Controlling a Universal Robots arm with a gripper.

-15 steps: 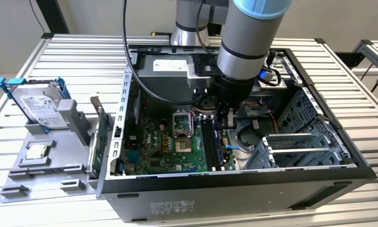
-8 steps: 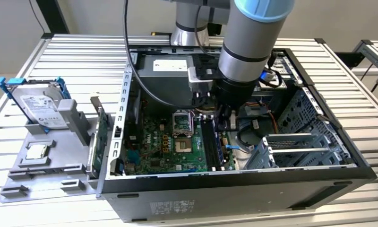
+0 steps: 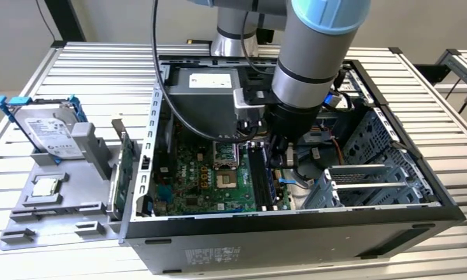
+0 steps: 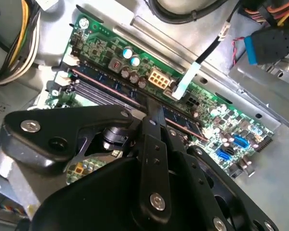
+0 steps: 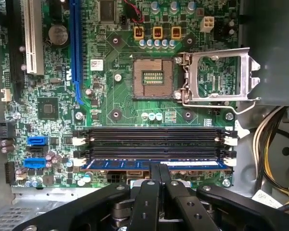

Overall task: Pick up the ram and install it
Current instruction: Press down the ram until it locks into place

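Gripper (image 5: 159, 169) fingers pinched together on the ram (image 5: 183, 164), which sits in the motherboard (image 5: 115, 91) slot nearest its edge.

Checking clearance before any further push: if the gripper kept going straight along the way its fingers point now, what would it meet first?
Probably the ram itself: the gripper has its fingertips at the blue stick's top edge, in the slot nearest the gripper. Behind it lies the motherboard. Contact depth is unclear.
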